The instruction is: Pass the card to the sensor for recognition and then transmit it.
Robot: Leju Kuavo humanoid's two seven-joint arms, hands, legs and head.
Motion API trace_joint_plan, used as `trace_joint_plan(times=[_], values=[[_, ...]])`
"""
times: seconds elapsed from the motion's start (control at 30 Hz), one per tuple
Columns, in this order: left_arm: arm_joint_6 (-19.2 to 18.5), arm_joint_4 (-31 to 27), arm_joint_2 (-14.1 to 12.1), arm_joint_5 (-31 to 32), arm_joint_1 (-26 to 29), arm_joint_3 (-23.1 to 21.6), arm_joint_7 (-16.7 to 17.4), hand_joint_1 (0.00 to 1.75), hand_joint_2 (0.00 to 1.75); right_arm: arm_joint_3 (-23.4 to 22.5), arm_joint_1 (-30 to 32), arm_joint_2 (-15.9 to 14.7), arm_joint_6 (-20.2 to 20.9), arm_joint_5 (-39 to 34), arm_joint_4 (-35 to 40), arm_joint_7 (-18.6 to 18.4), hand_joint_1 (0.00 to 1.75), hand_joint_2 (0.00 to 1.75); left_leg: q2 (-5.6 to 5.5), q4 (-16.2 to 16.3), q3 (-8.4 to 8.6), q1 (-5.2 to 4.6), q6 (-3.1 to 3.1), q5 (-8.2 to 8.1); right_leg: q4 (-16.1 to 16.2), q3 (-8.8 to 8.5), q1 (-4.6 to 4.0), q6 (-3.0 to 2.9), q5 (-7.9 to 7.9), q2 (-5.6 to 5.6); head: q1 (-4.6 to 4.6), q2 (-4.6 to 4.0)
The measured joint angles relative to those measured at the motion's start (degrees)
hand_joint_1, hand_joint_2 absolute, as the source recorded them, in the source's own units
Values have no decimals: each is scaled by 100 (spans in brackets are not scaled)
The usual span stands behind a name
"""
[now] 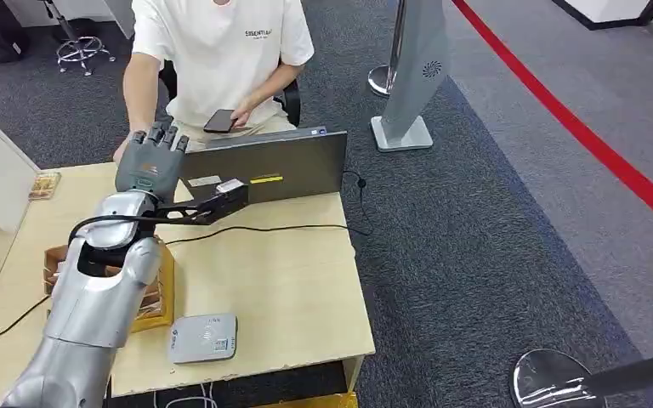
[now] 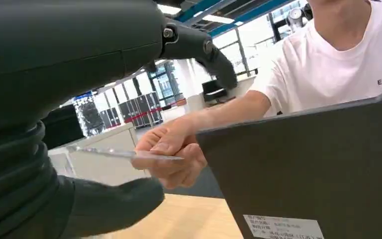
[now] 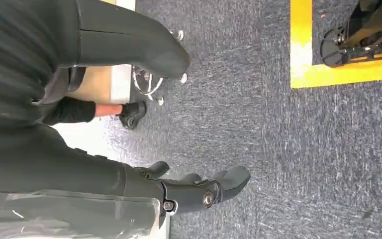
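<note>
Card [image 2: 124, 153] was held out flat past the left hand [image 1: 149, 161], at the table's [image 1: 306, 280] eleven o'clock corner, and pinched by the person's hand [image 2: 171, 152], likely for handover; the robot's grip cannot be told.

One card [image 2: 124, 153], one sensor [image 1: 203, 337], one laptop [image 1: 264, 166], one phone [image 1: 219, 121], two people [image 1: 221, 51].

Laptop lid [image 1: 272, 166] blocks right of left robot hand [image 1: 149, 161]; person's hand [image 2: 171, 154] probably touching.
</note>
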State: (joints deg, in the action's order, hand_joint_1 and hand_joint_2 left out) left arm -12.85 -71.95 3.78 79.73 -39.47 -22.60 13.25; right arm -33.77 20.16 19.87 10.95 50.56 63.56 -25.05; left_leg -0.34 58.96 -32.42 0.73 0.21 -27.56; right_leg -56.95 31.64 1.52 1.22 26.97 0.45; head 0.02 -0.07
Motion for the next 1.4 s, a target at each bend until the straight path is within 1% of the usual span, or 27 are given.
trace_joint_plan(times=[0.03,0.17,0.27,0.43,0.93,1.07,1.13,1.23,1.4], values=[[0,2,13,-4,2,4,-2,175,175,0,-1,0,0,0,4,0,0,175,0,0,0,0,0,0,0,0,0,0,0,0,-2,0],[0,7,44,-15,5,9,-15,175,175,0,-1,0,0,0,9,0,0,175,1,0,0,1,0,0,-1,0,0,0,0,0,-2,0],[26,4,61,-39,38,20,-123,175,175,0,0,0,4,4,35,2,0,175,1,0,0,0,0,0,-1,-1,0,0,0,1,0,0],[90,4,63,-42,79,39,-175,175,175,13,13,0,26,7,61,0,0,175,1,0,-1,0,0,0,-1,-1,0,0,0,1,0,0],[133,-2,63,46,131,142,-238,175,175,44,28,0,85,7,105,-48,0,175,0,0,-1,0,0,0,-1,-1,0,0,0,0,0,0],[157,-2,63,107,136,170,-319,175,175,70,39,0,87,4,138,-61,0,175,0,0,-1,0,0,1,-1,-1,0,0,-1,0,-2,0],[227,-9,63,138,145,175,-374,175,175,85,43,0,87,0,140,-61,0,175,0,0,-1,0,0,1,-1,-1,0,0,-1,0,-2,0],[328,-105,68,221,224,175,-439,175,175,153,76,2,59,-39,171,-109,0,175,1,0,-1,0,0,0,-1,0,0,0,0,1,0,0],[348,-392,146,256,461,173,-560,175,175,266,118,2,-20,-203,216,-199,0,175,1,0,-1,0,0,0,0,0,0,1,0,1,0,0]])
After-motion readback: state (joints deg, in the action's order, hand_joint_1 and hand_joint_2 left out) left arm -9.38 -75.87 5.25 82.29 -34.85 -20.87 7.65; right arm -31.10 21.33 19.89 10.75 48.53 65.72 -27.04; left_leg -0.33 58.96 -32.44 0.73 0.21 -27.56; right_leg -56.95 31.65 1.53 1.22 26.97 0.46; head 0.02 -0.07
